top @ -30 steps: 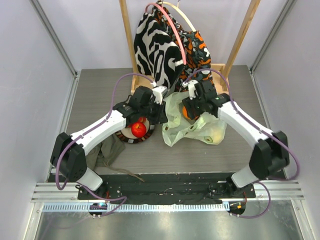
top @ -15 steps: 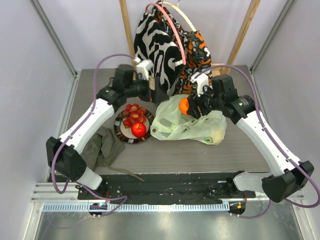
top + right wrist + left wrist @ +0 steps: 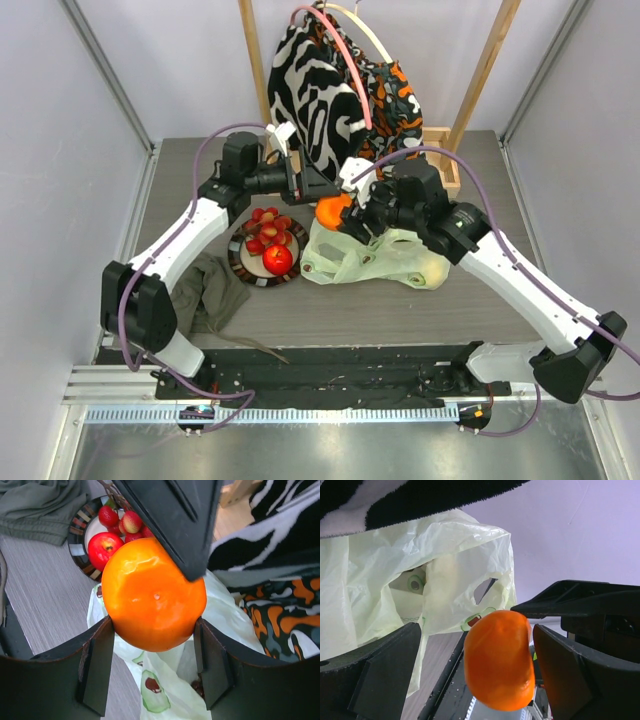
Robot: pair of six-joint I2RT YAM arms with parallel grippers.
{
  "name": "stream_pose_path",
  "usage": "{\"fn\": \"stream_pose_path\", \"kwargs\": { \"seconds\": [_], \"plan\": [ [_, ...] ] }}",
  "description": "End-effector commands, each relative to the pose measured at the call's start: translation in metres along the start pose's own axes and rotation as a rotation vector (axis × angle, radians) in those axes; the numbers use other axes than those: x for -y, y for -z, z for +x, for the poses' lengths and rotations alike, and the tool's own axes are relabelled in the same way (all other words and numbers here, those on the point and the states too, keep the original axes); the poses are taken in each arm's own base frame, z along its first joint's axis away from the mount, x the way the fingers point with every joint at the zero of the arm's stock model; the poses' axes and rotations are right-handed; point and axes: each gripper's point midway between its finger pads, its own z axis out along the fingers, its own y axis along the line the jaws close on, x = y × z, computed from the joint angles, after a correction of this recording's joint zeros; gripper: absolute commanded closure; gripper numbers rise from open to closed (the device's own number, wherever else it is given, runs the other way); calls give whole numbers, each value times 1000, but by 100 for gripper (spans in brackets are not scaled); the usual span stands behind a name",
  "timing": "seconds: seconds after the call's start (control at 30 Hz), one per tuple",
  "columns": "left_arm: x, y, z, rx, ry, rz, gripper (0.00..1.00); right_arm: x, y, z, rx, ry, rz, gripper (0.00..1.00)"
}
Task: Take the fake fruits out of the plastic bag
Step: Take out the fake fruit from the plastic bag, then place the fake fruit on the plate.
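Note:
The orange fruit is clamped between my right gripper's two fingers and held in the air above the plastic bag, left of its mouth. My left gripper stands wide open around the same orange, with a gap on one side only. One of its fingers lies over the top of the fruit. A red apple and strawberries lie on the round plate. The pale-green bag is crumpled, and something dark shows inside it.
An olive cloth lies left of the plate. Black-white-orange garments hang from a wooden rack at the back, close behind both grippers. A wooden frame base sits at the back right.
The left gripper has opened, left the bag's left edge, and moved up to face the orange. The right gripper has carried the orange leftward toward it.

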Motion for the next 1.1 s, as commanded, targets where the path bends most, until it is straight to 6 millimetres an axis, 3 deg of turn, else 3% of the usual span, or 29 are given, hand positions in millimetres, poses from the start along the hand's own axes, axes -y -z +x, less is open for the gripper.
{"fn": "stream_pose_path", "kwargs": {
  "seconds": [0.0,0.27,0.43,0.53,0.57,0.63,0.67,0.7,0.8,0.83,0.93,1.0,1.07],
  "plan": [
    [17,4,-1,-6,-12,68,0,10,-7,-25,80,57,47,71],
    [10,14,21,-44,-19,24,7,15,-18,-24,86,59,85,71],
    [3,15,24,-36,-14,-2,23,0,-23,-32,112,92,43,71],
    [-2,22,17,-12,-17,-21,41,-9,-26,-26,88,109,15,59],
    [-7,26,17,-7,-13,-37,44,-10,-26,-25,83,96,15,48],
    [-15,48,5,47,-19,-75,50,-4,-20,-23,73,86,50,40],
    [-26,59,8,50,5,-110,52,-3,-17,-22,68,86,63,34],
    [-32,82,-3,103,8,-140,56,-2,-13,-17,54,83,74,32],
    [-57,124,7,100,108,-192,66,-5,-7,-3,15,73,79,28],
    [-66,134,26,57,213,-228,68,-4,-6,1,6,63,87,27],
    [-89,170,52,60,288,-328,78,-7,-10,12,-26,34,85,27],
    [-109,194,59,136,353,-389,80,-6,-13,12,-30,32,82,27],
    [-120,212,52,223,340,-449,80,-4,-18,12,-39,29,85,27]
  ]
}}
